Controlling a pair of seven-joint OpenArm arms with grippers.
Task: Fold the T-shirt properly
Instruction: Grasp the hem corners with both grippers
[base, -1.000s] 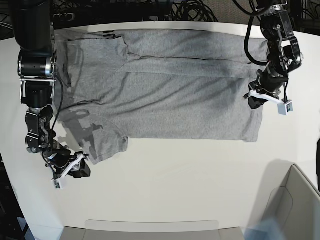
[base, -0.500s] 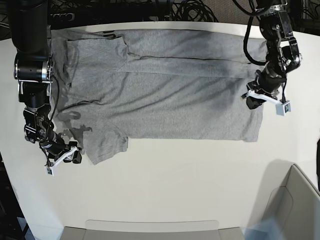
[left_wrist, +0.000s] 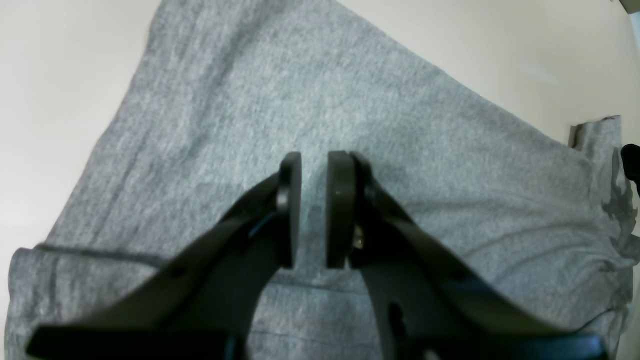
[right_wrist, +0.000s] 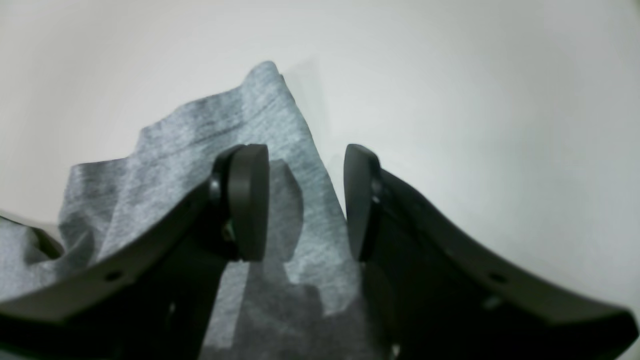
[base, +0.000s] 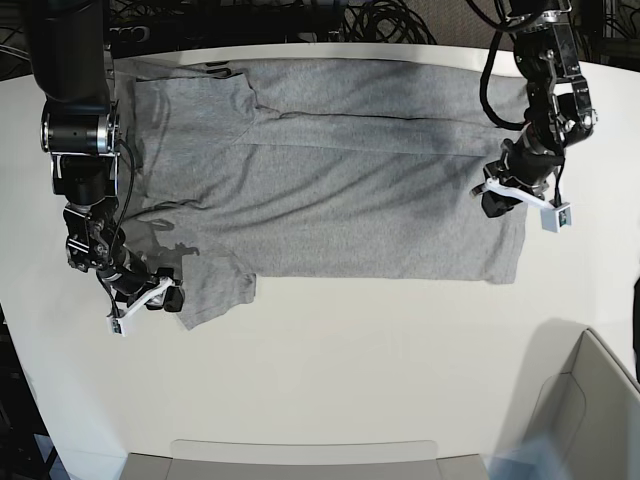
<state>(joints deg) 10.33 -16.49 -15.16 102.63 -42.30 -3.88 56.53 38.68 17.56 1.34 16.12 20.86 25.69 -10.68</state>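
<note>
Nearest the base camera, a pale bin (base: 590, 400) stood at the desk's (base: 350, 370) front right corner, apart from everything else. Just beyond the bare front strip of the white desk, the right gripper (base: 165, 298) hung low at the tip of the T-shirt's near sleeve (base: 215, 285), on the base view's left. In the right wrist view its jaws stood well apart, one finger (right_wrist: 247, 200) over the grey cloth and the other over bare desk just past the sleeve's edge, with nothing clamped between them.

The T-shirt (base: 350, 190) lay spread flat across the middle and back of the desk, plain grey side up, collar end towards the left and hem towards the right, with a lengthwise fold running along its far part.

Farther back, on the right, the left gripper (base: 497, 200) hovered over the hem end of the cloth. The left wrist view showed its jaws nearly together, a narrow gap left between the pads (left_wrist: 292, 210), and no fabric pinched in that gap; the grey cloth lay below them.

Black cables (base: 380, 20) crowded the space behind the desk's far edge.
</note>
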